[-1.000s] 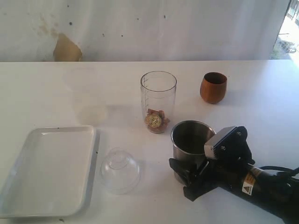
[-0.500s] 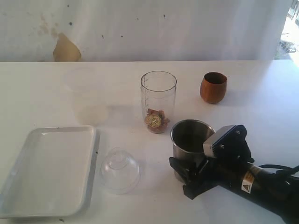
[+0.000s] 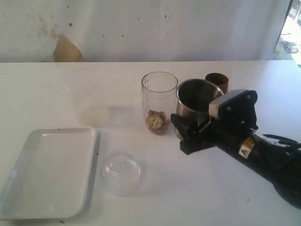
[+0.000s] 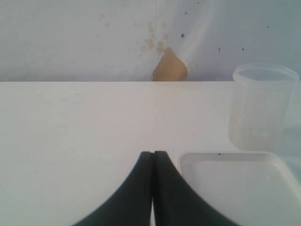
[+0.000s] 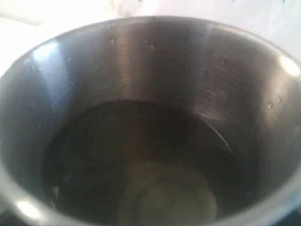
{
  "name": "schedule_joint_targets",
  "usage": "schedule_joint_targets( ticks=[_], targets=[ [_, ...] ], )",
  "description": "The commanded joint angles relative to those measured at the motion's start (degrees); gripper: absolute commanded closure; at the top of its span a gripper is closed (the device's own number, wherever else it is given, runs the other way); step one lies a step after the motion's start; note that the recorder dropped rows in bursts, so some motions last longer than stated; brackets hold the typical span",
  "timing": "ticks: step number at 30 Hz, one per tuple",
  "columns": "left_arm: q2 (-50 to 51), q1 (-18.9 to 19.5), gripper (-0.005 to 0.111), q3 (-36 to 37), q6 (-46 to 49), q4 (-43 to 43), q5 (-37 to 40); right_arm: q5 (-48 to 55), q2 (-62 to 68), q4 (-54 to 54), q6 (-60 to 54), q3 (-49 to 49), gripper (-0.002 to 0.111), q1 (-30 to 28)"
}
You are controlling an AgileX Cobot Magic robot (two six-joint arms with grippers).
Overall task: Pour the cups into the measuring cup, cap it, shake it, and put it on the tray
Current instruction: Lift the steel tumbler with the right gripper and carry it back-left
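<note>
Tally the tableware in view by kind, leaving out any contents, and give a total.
Cups: 3, the steel tumbler, the wooden cup and the clear plastic cup
Measuring cup: 1
Dome lid: 1
Tray: 1
Total: 6
</note>
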Motion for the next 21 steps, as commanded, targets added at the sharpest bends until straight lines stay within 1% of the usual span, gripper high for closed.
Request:
schedule_joint_targets(
  ticks=[1,3,9,13,21],
  targets=[
    [-0.3,-0.2,0.107,0.3,0.0,0.1,0.1,6.5,-3.0,2.4,0.6,-6.9,0.108,-0.1],
    [-0.3,-0.2,0.107,0.3,0.0,0.1,0.1,9.6,-3.9,2.4,0.6,-9.5,0.108,-0.1],
    [-0.3,-0.2,0.107,0.3,0.0,0.1,0.1,13.8,-4.4,4.6,0.4,-14.2,0.108,-0.1],
    [-0.3,-0.2,0.107,0.3,0.0,0.1,0.1,17.8,-4.5,4.8,-0.8,-16.6,0.108,-1.1],
    [-0.3,-0.2,0.107,0.3,0.0,0.1,0.1,17.0,-4.7,6.7,-4.3,-16.9,0.108,-4.1]
  ],
)
